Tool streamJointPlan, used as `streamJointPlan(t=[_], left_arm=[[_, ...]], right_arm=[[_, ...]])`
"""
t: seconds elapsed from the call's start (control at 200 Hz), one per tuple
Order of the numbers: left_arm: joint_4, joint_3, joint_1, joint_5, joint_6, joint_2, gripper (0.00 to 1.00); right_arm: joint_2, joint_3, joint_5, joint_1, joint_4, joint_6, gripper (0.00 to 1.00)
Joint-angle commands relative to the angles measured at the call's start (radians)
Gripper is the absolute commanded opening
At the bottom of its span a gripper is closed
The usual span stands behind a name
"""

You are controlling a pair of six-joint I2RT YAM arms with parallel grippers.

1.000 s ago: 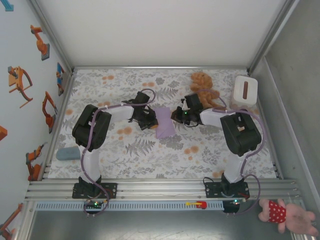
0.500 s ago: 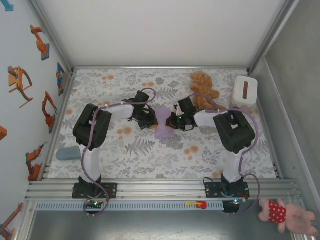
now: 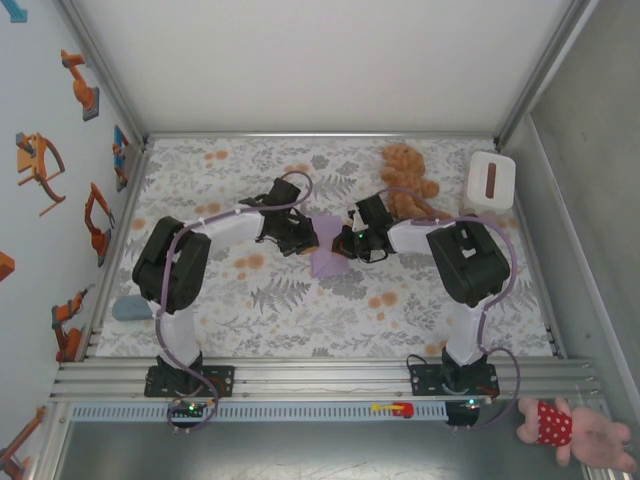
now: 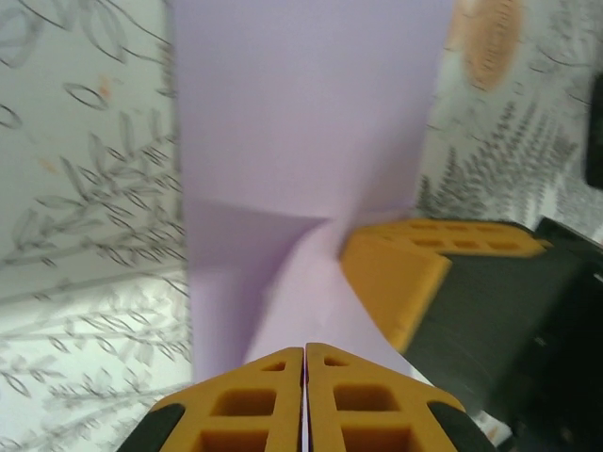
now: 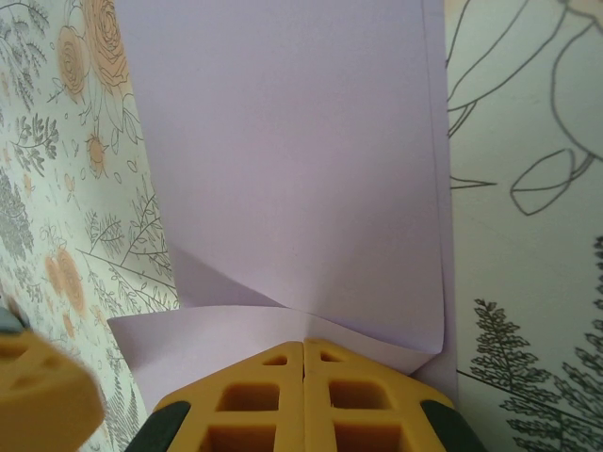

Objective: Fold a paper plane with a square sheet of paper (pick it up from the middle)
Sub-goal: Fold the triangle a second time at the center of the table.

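Top external view shows my left gripper (image 3: 308, 238) closed tight on the left edge of the folded lavender paper sheet (image 3: 325, 258), at the middle of the table (image 3: 300, 310), and my right gripper (image 3: 343, 243) closed tight on its right edge.

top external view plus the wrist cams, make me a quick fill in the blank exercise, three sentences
1. The left gripper and the right gripper are each ___ on the square sheet of paper.
2. The teddy bear beside the white box is ___ in colour.
3. The white box stands in the far ___ corner of the table.

Missing words: shut; brown; right
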Motion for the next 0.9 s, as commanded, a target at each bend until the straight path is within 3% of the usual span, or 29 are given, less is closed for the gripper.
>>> streamJointPlan(t=[0.0,0.305,0.896], left_arm=[[-0.001,-0.025,-0.037,-0.017,-0.042,-0.033,0.09],[0.004,-0.013,-0.093,0.002,-0.069,0.021,0.04],[-0.019,0.076,-0.095,0.027,-0.065,0.139,0.02]], right_arm=[[0.060,-0.010,0.071,0.000,-0.112,-0.011,0.00],[0.066,-0.011,0.085,0.000,-0.134,0.000,0.00],[0.073,-0.014,0.078,0.000,-0.128,0.008,0.00]])
